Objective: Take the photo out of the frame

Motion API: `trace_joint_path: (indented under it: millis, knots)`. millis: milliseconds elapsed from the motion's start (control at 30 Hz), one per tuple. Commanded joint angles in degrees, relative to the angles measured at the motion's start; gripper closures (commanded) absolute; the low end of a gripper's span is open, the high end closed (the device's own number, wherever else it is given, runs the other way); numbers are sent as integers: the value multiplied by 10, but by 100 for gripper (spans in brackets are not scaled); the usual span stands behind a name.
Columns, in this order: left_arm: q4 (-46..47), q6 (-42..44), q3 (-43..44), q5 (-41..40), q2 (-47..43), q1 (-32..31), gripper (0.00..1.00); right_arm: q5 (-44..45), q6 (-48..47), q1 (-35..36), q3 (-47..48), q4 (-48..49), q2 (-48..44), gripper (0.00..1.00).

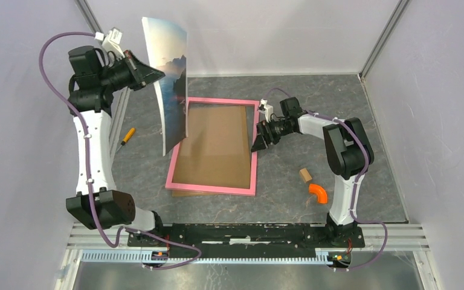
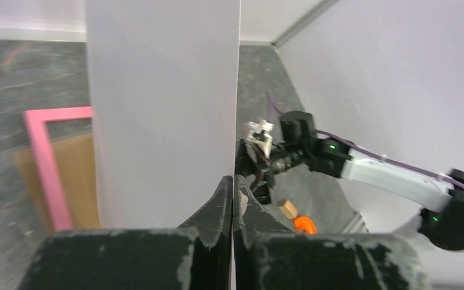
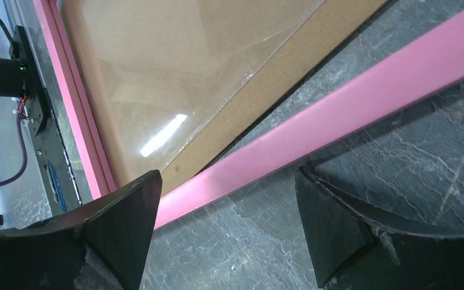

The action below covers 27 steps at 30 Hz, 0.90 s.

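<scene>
Both pincers show plainly. My left pincer (image 2: 232, 184) is clamped on one edge of the photo (image 1: 172, 90), the fingers pressed together with only the sheet between them. From my left wrist I see just the print's blank white back rising straight up from the fingertips. From above, the photo hangs high over the counter (image 1: 290, 96), nearly upright and bowed, its sea-and-cliff face turned toward the right. Its lower corner reaches down to the left rim of the frame (image 1: 217, 189), and I cannot tell whether it touches there. The frame lies flat on the counter, below and to the right of my left pincer, with a brown board (image 1: 214, 145) showing inside the pink rim. My right pincer (image 3: 226, 175) is spread apart and holds nothing. It sits low at the frame's right rim, one finger on the board side, the other on the counter side, and the pink rim runs between them. A wooden block (image 1: 305, 175) and an orange curved piece (image 1: 318, 192) lie on the counter to the right of the frame, well apart from the photo.
</scene>
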Motion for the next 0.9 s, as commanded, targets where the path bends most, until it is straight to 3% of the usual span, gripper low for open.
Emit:
trace_joint_path:
  millis: [0, 200, 367, 633, 867]
  knots:
    - [63, -83, 12, 59, 0, -66, 98, 16, 6, -36, 3, -25, -8, 11]
    - [183, -202, -61, 82, 4, -100, 98, 10, -9, -108, -6, -40, -37, 11]
    - [218, -203, -147, 102, 54, -88, 98, 12, -26, -134, -36, -55, -61, 11]
    - [192, -74, -264, 62, 151, -76, 98, 5, -20, -133, -49, -48, -59, 11]
    - [63, 67, -163, 3, 297, -69, 98, 0, -8, -111, -51, -37, -35, 12]
